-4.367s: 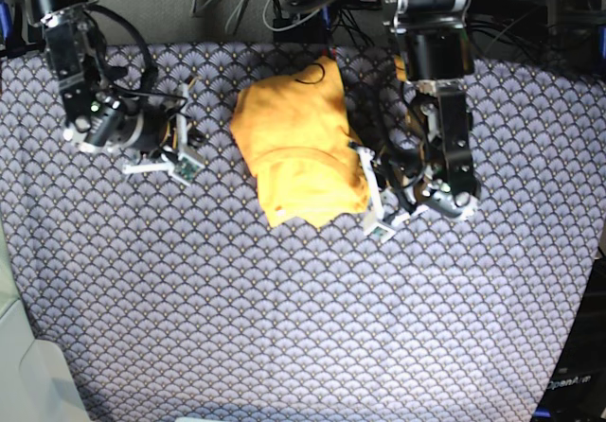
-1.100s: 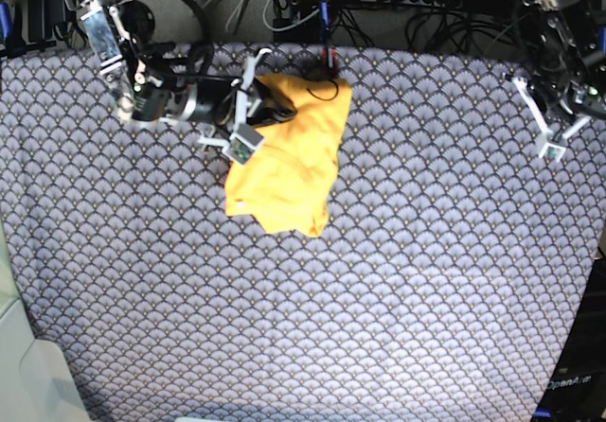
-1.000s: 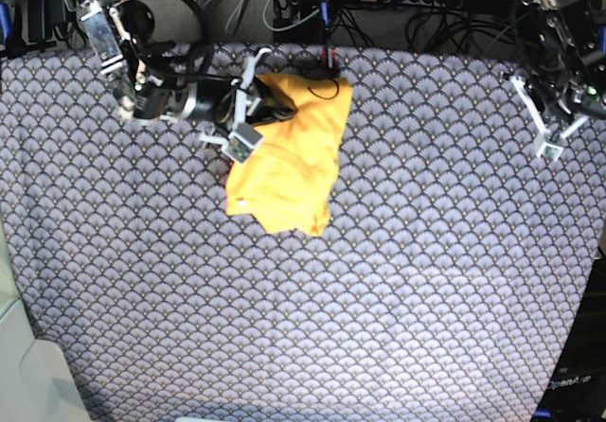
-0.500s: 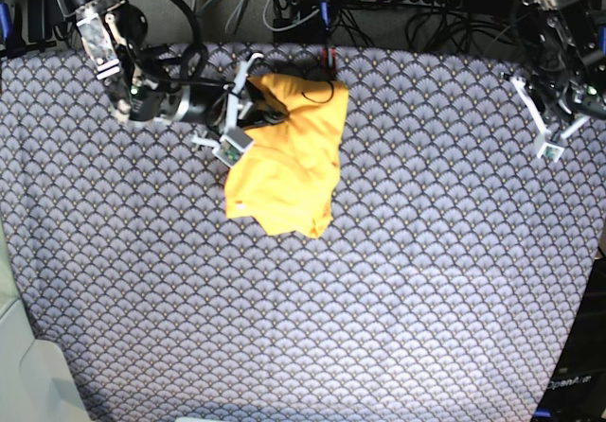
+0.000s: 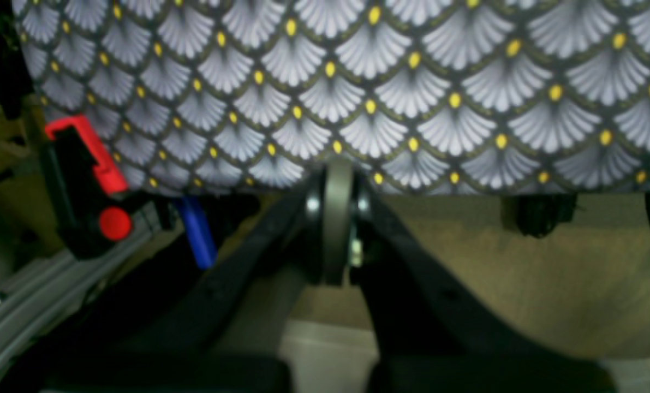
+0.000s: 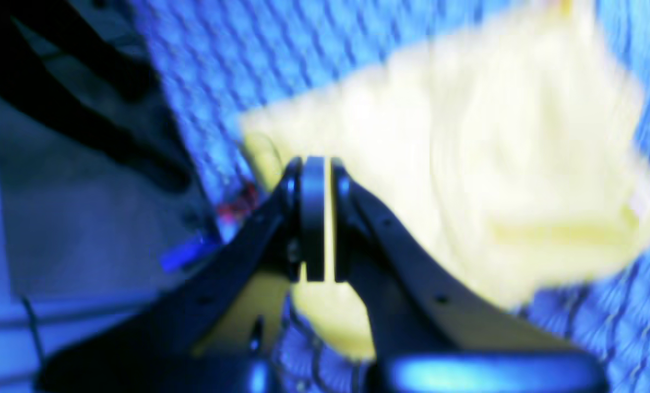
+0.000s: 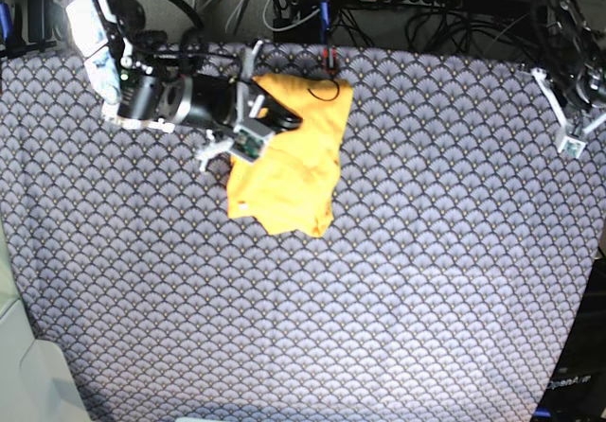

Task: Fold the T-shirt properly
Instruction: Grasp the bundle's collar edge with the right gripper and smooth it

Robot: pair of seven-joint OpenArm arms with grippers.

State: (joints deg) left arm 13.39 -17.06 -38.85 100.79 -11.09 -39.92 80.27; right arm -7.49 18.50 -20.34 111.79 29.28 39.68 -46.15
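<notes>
Lying crumpled on the scallop-patterned cloth (image 7: 398, 280), the yellow-orange T-shirt (image 7: 294, 171) has the right gripper (image 7: 284, 117) over its upper-left corner — jaws clenched, grasping nothing visible. The left gripper (image 5: 337, 218) hangs clenched and empty at the cloth's edge — well apart.

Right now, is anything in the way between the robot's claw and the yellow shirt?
No. The right gripper is shut and already over the T-shirt, with nothing visible between them. The left gripper is shut too, far off at the patterned cloth's edge.
</notes>
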